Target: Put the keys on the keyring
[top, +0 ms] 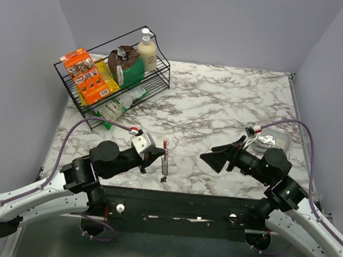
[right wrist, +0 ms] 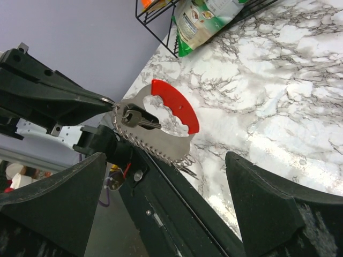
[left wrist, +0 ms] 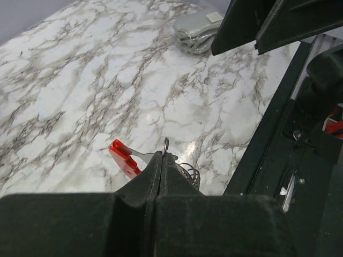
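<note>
The keyring, a red curved clip (right wrist: 174, 104) on a silvery plate with a ribbed chain (right wrist: 155, 152), hangs high above the table's near edge. My left gripper (top: 158, 156) is shut on its small metal ring (left wrist: 165, 144). In the left wrist view the red clip (left wrist: 123, 158) and chain coils (left wrist: 190, 171) show past the closed gripper (left wrist: 162, 156). One of the keys (right wrist: 134, 119), dark-headed, hangs at the ring against the plate. My right gripper (top: 212, 157) stands open to the right, facing the keyring (top: 164, 161); nothing lies between its jaws (right wrist: 165, 160).
A black wire basket (top: 158, 78) with boxes, a green bag and a pump bottle stands at the back left. A crumpled silvery bag (top: 270, 140) lies behind the right arm. The black mounting frame (top: 177, 199) runs along the near table edge.
</note>
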Available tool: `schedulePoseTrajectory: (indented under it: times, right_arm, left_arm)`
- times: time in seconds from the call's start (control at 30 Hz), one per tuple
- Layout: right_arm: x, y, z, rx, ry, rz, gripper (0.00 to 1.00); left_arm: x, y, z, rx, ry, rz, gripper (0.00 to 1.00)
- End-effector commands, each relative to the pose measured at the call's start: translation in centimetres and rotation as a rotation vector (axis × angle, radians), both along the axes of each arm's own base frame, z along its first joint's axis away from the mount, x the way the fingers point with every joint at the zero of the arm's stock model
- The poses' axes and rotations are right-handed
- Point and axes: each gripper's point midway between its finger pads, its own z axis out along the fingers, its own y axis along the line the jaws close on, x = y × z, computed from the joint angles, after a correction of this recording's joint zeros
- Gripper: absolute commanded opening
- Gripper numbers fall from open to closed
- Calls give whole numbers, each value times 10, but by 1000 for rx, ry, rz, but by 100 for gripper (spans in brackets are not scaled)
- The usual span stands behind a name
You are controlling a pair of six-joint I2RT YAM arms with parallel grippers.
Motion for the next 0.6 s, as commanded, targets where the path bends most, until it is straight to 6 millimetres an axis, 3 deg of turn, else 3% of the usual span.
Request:
schedulePoseTrajectory:
  times: [0.0, 0.13, 0.27, 0.47, 0.57]
  right_arm:
    - [5, -5, -8, -32, -7, -32, 100]
    - [6, -5, -12, -40, 0, -33, 100]
    - [6, -6, -13, -43, -7, -40, 100]
    - [8, -9, -15, -53, -11, -58, 100]
    - [6, -12, -11, -48, -16, -59, 100]
  left_arm:
    - [2, 30, 6, 34, 62, 115, 0]
    - [9, 37, 8, 58, 51, 165, 0]
    - [16, 24, 6, 68, 27, 155, 0]
    - [35, -17, 0, 112, -16, 115, 0]
    - [46, -44, 6, 110, -42, 88, 0]
